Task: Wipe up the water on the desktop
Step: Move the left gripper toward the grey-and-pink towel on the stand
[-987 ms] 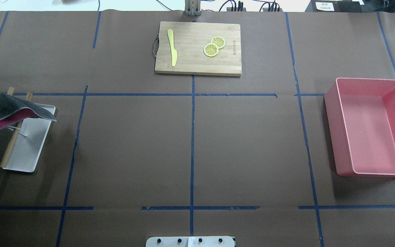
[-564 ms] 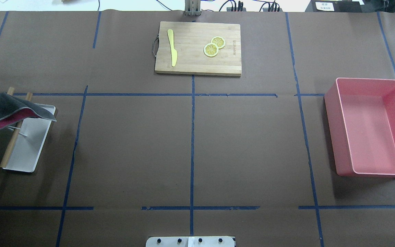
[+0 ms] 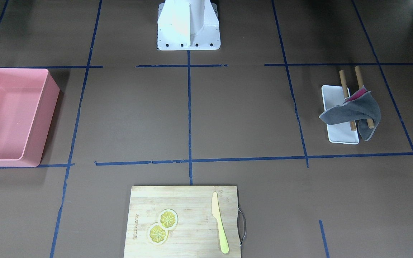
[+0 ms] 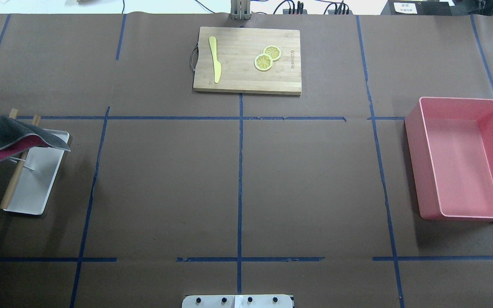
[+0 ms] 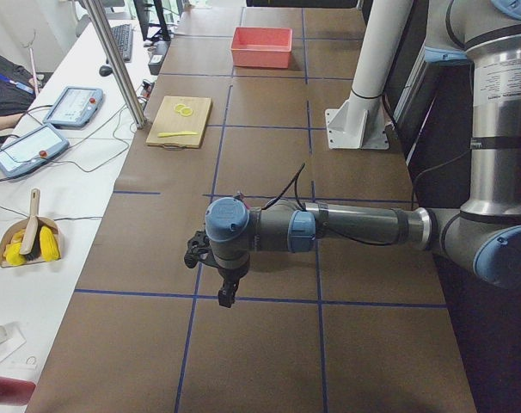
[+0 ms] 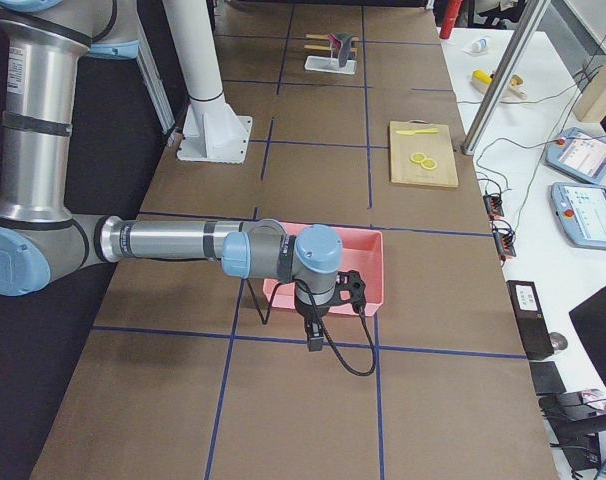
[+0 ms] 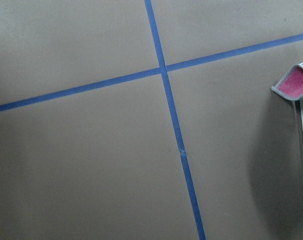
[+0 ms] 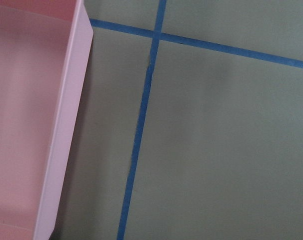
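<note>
Clutter sits toward the edges of the desktop (image 4: 165, 184). At the far side from the robot, on the centre line, lies a light wooden cutting board (image 4: 238, 79) with a yellow knife (image 4: 215, 60) near its left end and 2 overlapping lemon slices (image 4: 263, 62) toward its right. On the robot's right stands a pink bin (image 4: 420, 171), open at the top. On the robot's left lies a small white tray (image 4: 37, 184) with 2 wooden rods (image 4: 13, 188) running side by side across it. A grey cloth (image 4: 19, 134) with a pink underside is draped over the far ends of the rods. The robot's white base plate (image 4: 238, 301) shows at the near edge.

Both arms reach out high over the table ends. The left gripper (image 5: 226, 288) hangs over a tape crossing just beside the tray, and its wrist view catches a corner of the cloth. The right gripper (image 6: 313, 335) hangs off the outer side of the bin. Whether either gripper's jaws are apart or together cannot be told.

The desktop fills both exterior views as 1 large, flat, matte dark-brown sheet. Thin blue tape lines divide it into a grid, with gaps and slight kinks in some strips. Whether any patch is wet cannot be told.
</note>
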You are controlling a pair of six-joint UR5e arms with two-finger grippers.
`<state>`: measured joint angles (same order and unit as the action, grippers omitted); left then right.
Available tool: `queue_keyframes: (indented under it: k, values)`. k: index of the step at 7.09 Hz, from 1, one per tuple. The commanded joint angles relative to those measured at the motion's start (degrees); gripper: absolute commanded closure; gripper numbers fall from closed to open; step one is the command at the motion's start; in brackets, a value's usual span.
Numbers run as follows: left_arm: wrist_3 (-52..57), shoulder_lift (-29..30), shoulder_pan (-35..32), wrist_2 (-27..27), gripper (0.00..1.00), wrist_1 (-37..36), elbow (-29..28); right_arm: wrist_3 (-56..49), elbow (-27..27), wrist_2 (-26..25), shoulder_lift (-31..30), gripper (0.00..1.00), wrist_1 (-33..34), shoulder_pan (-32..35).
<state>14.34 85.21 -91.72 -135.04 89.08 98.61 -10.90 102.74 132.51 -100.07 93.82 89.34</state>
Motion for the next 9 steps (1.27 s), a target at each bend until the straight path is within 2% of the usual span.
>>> queue_keyframes:
  k: [1, 3, 4, 5, 6, 8, 9]
  values:
    - [0.0, 0.9, 0.6, -0.1, 0.0, 2.2, -0.8, 0.3, -1.4, 4.4, 2.1, 0.0, 0.0, -1.1]
    - [0.0, 1.2, 0.7, -0.3, 0.0, 2.4, -0.3, 0.4, -1.5, 4.2, 2.9, 0.0, -0.1, -1.2]
    - [-0.8, 1.2, 0.7, -1.9, 0.0, 6.0, 0.3, 1.9, -1.2, 4.2, 5.2, 0.0, -0.2, -2.9]
    - [-5.5, 1.2, 3.7, -6.7, 0.0, 7.5, 0.3, 5.6, -0.4, 4.2, 6.7, 0.0, -0.3, -4.6]
    - [-13.3, 1.2, 8.7, -7.1, 0.0, 8.7, 1.2, 6.6, 0.6, 4.2, 6.7, 0.0, -0.2, -5.7]
    - [-33.8, 1.4, 13.8, -6.1, 0.0, 18.3, 2.9, 6.6, 0.5, 4.2, 6.7, 0.0, -0.2, -5.9]
    - [-40.5, 2.1, 17.4, -1.1, 0.0, 18.6, 5.4, 6.5, 0.5, 4.2, 6.7, 0.0, -0.2, -5.8]
